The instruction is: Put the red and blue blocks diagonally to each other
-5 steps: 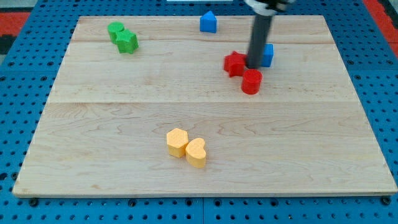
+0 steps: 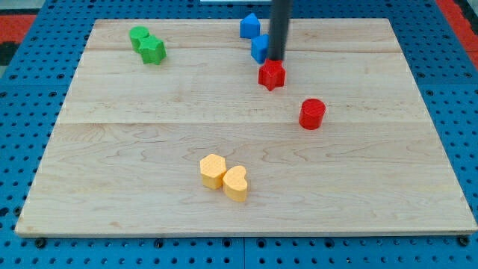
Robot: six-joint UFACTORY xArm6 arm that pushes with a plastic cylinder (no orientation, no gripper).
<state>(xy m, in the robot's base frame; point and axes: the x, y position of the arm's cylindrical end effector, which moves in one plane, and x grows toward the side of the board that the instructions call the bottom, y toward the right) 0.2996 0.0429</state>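
My tip (image 2: 277, 58) stands near the view's top centre, just right of a blue block (image 2: 259, 48) and just above a red star block (image 2: 272, 75). The rod hides part of that blue block. Another blue house-shaped block (image 2: 250, 26) sits above it, near the board's top edge. A red cylinder (image 2: 312, 113) lies apart, to the lower right of the star. The blue block beside my tip sits up and to the left of the red star.
A green cylinder (image 2: 138, 35) and a green star (image 2: 154, 51) touch at the top left. A yellow hexagon (image 2: 213, 170) and a yellow heart (image 2: 235, 183) touch at the bottom centre. The wooden board (image 2: 112, 149) lies on a blue pegboard.
My tip has moved left. The blue block that was right of the rod now lies left of it, near the house block. The red star and red cylinder have shifted apart.
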